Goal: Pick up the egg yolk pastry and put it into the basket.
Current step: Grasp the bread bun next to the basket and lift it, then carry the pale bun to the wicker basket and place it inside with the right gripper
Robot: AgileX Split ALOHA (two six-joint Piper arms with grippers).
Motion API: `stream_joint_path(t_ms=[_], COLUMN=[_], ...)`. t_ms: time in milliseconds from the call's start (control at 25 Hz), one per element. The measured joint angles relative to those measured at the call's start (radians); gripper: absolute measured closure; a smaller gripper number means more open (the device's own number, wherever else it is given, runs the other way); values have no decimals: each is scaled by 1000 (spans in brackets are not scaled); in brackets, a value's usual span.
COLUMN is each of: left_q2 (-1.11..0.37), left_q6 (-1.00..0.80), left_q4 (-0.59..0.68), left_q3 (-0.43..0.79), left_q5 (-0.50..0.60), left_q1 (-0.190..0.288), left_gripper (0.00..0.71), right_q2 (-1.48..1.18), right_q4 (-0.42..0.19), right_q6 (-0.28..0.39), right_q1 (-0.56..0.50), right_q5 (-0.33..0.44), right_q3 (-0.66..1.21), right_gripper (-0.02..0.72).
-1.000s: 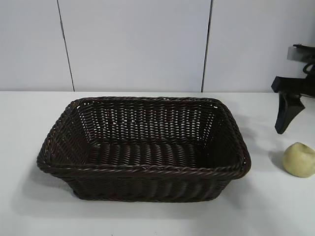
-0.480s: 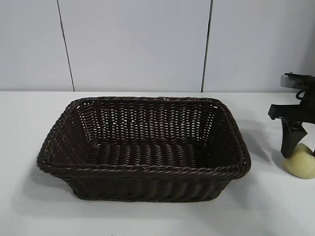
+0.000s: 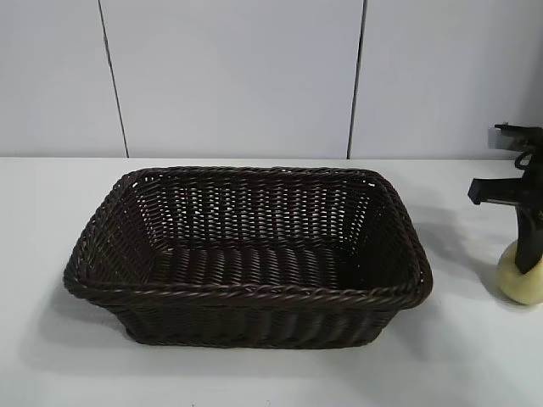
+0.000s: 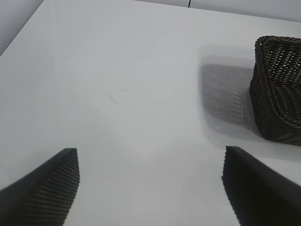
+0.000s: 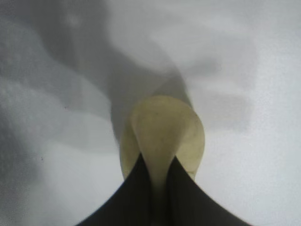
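The pale yellow egg yolk pastry (image 3: 516,285) rests on the white table at the far right, to the right of the basket (image 3: 246,292). My right gripper (image 3: 530,254) reaches down onto it from above. In the right wrist view the two black fingers pinch the soft egg yolk pastry (image 5: 164,125), squeezing it between their tips; the right gripper (image 5: 158,159) is shut on it. The left gripper (image 4: 150,157) hovers over bare table with its fingers wide apart and nothing between them; a corner of the basket (image 4: 277,94) lies beyond it.
The dark brown wicker basket stands empty in the middle of the white table (image 3: 475,365). A pale panelled wall (image 3: 237,76) rises behind the table. Bare tabletop separates the basket's right rim from the pastry.
The right gripper came down from above the table onto the pastry and closed on it, squeezing it. The left gripper and basket have not moved.
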Motion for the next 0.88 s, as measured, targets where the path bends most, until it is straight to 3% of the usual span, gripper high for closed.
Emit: stream_joint_path(t_ms=[280, 520, 880], left_q2=[0, 0, 0], left_q6=[0, 0, 0], left_q4=[0, 0, 0], left_q3=[0, 0, 0], left_q5=[0, 0, 0], left_q1=[0, 0, 0], left_gripper=[105, 105, 105], right_q2=[-179, -273, -277], right_q4=[45, 91, 95], right_q6=[0, -5, -8], right_q1=[0, 10, 202], right_q5=[113, 147, 120], right_q3=[-127, -164, -164], right_gripper=[674, 675, 680])
